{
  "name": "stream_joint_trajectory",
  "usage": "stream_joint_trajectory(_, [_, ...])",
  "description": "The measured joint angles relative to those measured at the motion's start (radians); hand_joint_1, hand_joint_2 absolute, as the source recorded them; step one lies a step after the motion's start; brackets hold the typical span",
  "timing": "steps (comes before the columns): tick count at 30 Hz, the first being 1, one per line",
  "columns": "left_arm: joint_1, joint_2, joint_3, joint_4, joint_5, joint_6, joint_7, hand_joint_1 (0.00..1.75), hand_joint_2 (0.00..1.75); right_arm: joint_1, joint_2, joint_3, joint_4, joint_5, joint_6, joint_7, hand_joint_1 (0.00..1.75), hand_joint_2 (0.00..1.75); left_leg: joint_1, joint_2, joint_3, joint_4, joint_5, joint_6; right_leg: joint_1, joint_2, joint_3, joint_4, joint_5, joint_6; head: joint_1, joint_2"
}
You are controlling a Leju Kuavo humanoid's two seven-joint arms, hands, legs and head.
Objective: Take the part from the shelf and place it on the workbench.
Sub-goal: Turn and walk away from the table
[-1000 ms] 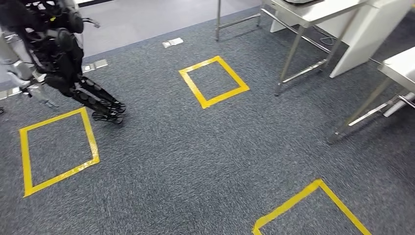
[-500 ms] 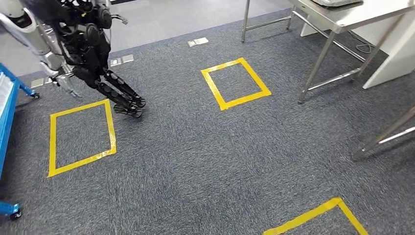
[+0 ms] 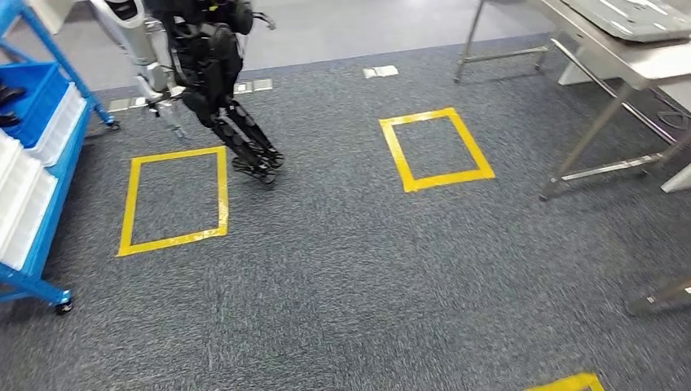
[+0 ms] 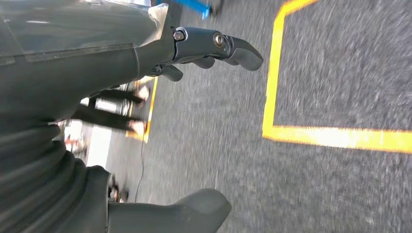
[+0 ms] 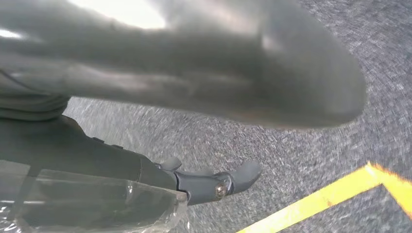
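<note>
Floor: grey carpet. Yellow tape squares: two whole, at 10 o'clock and 1 o'clock; a corner of a third at 5 o'clock. Blue shelf, one, at 9 o'clock, with white and blue bins. Table, one, at 2 o'clock. Second robot, one, at 11 o'clock. Part: cannot tell where, nor its axis. Left robot hand: fingers spread, holding nothing. Right robot hand: fingers apart, holding nothing.

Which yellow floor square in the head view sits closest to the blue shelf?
The left yellow square, beside the blue shelf and just in front of the other robot's foot. The middle square lies by the steel workbench; the third is cut off at the bottom edge.
</note>
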Motion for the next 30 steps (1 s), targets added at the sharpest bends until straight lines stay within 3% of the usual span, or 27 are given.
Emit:
stream_joint_trajectory(1, [-0.001, -0.001, 0.000, 0.000, 0.001, -0.004, 0.001, 0.00, 0.00, 0.001, -0.001, 0.000, 0.000, 0.004, 0.001, 0.000, 0.00, 0.00, 0.000, -0.014, -0.001, 0.001, 0.000, 0.000, -0.002, 0.006, -0.030, 0.056, -0.018, 0.001, 0.001, 0.000])
stream_joint_trajectory(2, [-0.001, -0.004, 0.001, 0.000, 0.002, -0.007, -0.001, 0.00, 0.00, 0.001, -0.003, 0.000, 0.000, 0.007, 0.003, 0.001, 0.00, 0.00, 0.000, -0.028, -0.001, 0.001, 0.000, -0.001, -0.005, 0.007, -0.048, 0.084, -0.021, 0.008, 0.001, 0.000])
stream_joint_trajectory(3, [-0.001, -0.006, 0.001, 0.000, 0.003, -0.008, -0.004, 0.00, 0.44, 0.001, -0.006, 0.000, 0.000, 0.009, 0.006, 0.001, 0.00, 0.00, 0.001, -0.042, 0.000, 0.003, -0.001, -0.002, -0.008, 0.009, -0.048, 0.076, -0.008, 0.018, 0.001, 0.000])
stream_joint_trajectory(5, [0.000, -0.012, 0.003, 0.000, 0.004, -0.010, -0.010, 0.00, 1.31, 0.000, -0.011, 0.000, 0.000, 0.010, 0.010, 0.001, 0.00, 0.00, 0.006, -0.068, 0.000, 0.013, -0.007, -0.012, -0.018, 0.025, 0.000, -0.042, 0.053, 0.045, 0.002, 0.000])
stream_joint_trajectory(6, [-0.001, -0.014, 0.003, 0.000, 0.004, -0.012, -0.011, 0.00, 1.75, -0.001, -0.012, 0.000, 0.001, 0.010, 0.012, 0.001, 0.00, 0.00, 0.005, -0.080, -0.003, 0.024, -0.013, -0.020, -0.021, 0.041, 0.025, -0.103, 0.078, 0.051, 0.004, 0.000])
stream_joint_trajectory(8, [-0.001, -0.016, 0.003, 0.000, 0.003, -0.014, -0.011, 0.00, 1.75, -0.003, -0.012, 0.000, 0.002, 0.009, 0.013, 0.001, 0.00, 0.00, 0.004, -0.097, -0.013, 0.040, -0.023, -0.035, -0.022, 0.061, 0.050, -0.164, 0.100, 0.044, 0.006, 0.000])
stream_joint_trajectory(10, [0.000, -0.017, 0.003, 0.001, -0.001, -0.015, -0.007, 0.00, 1.75, -0.006, -0.012, 0.000, 0.002, 0.006, 0.014, 0.000, 0.00, 0.00, 0.006, -0.106, -0.019, 0.044, -0.025, -0.042, -0.019, 0.049, 0.052, -0.162, 0.101, 0.025, 0.004, 0.000])
stream_joint_trajectory(12, [0.001, -0.018, 0.003, 0.002, -0.009, -0.014, -0.003, 0.00, 1.75, -0.007, -0.012, 0.000, 0.002, 0.004, 0.014, -0.001, 0.00, 0.00, 0.008, -0.076, -0.030, 0.068, -0.039, -0.049, -0.018, 0.033, 0.055, -0.164, 0.104, 0.013, 0.002, 0.000])
stream_joint_trajectory(14, [-0.001, -0.018, 0.003, 0.002, -0.015, -0.014, -0.002, 0.00, 1.75, -0.005, -0.012, 0.000, 0.002, 0.004, 0.012, -0.002, 0.00, 0.00, 0.010, -0.027, -0.076, 0.162, -0.092, -0.057, -0.015, 0.013, 0.057, -0.165, 0.102, 0.002, -0.002, 0.000])
stream_joint_trajectory(15, [-0.003, -0.018, 0.003, 0.002, -0.016, -0.014, -0.002, 0.00, 1.75, -0.004, -0.012, 0.000, 0.002, 0.004, 0.012, -0.002, 0.00, 0.00, 0.011, -0.014, -0.112, 0.230, -0.124, -0.060, -0.012, 0.002, 0.057, -0.165, 0.100, -0.002, -0.004, 0.000])
stream_joint_trajectory(17, [-0.003, -0.018, 0.003, 0.002, -0.017, -0.015, -0.002, 0.00, 1.75, -0.004, -0.013, 0.000, 0.002, 0.004, 0.011, -0.001, 0.00, 0.00, 0.013, -0.007, -0.169, 0.332, -0.155, -0.060, -0.005, -0.022, 0.057, -0.165, 0.097, -0.007, -0.003, 0.000])
stream_joint_trajectory(18, [-0.003, -0.019, 0.003, 0.002, -0.017, -0.015, -0.002, 0.00, 1.75, -0.004, -0.013, 0.000, 0.002, 0.004, 0.011, -0.001, 0.00, 0.00, 0.012, -0.006, -0.173, 0.334, -0.143, -0.057, -0.003, -0.033, 0.057, -0.165, 0.095, -0.010, -0.003, 0.000])
stream_joint_trajectory(20, [-0.001, -0.018, 0.003, 0.002, -0.017, -0.015, -0.002, 0.00, 1.75, -0.007, -0.012, 0.000, 0.002, 0.004, 0.011, 0.000, 0.00, 0.00, 0.007, 0.008, -0.122, 0.231, -0.081, -0.043, 0.001, -0.053, 0.059, -0.166, 0.089, -0.014, -0.003, 0.000])
stream_joint_trajectory(22, [-0.004, -0.018, 0.002, 0.002, -0.017, -0.016, -0.002, 0.00, 1.75, -0.008, -0.010, 0.000, 0.002, 0.004, 0.010, 0.000, 0.00, 0.00, -0.004, 0.044, -0.055, 0.105, -0.038, -0.027, 0.005, -0.070, 0.068, -0.166, 0.083, -0.012, -0.003, 0.000])
stream_joint_trajectory(24, [-0.007, -0.018, 0.002, 0.002, -0.018, -0.019, -0.002, 0.00, 1.75, -0.011, -0.008, 0.000, 0.003, 0.004, 0.010, 0.001, 0.00, 0.00, -0.014, 0.059, -0.034, 0.062, -0.033, -0.018, 0.006, -0.086, 0.076, -0.168, 0.078, -0.005, -0.002, 0.000])
stream_joint_trajectory(26, [-0.006, -0.018, 0.002, 0.002, -0.019, -0.021, 0.006, 0.00, 1.75, -0.015, -0.006, 0.001, 0.003, 0.004, 0.010, 0.003, 0.00, 0.00, -0.013, 0.038, -0.028, 0.046, -0.023, -0.011, 0.006, -0.097, 0.084, -0.172, 0.076, 0.003, -0.003, 0.000])
stream_joint_trajectory(28, [-0.005, -0.020, 0.002, 0.003, -0.029, -0.019, 0.030, 0.00, 1.75, -0.017, -0.004, 0.001, 0.003, 0.004, 0.010, 0.002, 0.00, 0.00, -0.006, 0.019, -0.011, 0.016, -0.006, -0.002, 0.007, -0.061, 0.074, -0.140, 0.058, 0.005, -0.002, 0.000])
stream_joint_trajectory(30, [-0.006, -0.022, 0.002, 0.003, -0.045, -0.017, 0.052, 0.00, 1.75, -0.013, -0.004, 0.001, 0.003, 0.004, 0.010, 0.001, 0.00, 0.00, -0.002, -0.001, -0.002, 0.001, 0.003, 0.003, 0.004, -0.010, 0.019, -0.029, 0.012, 0.002, 0.001, 0.000])
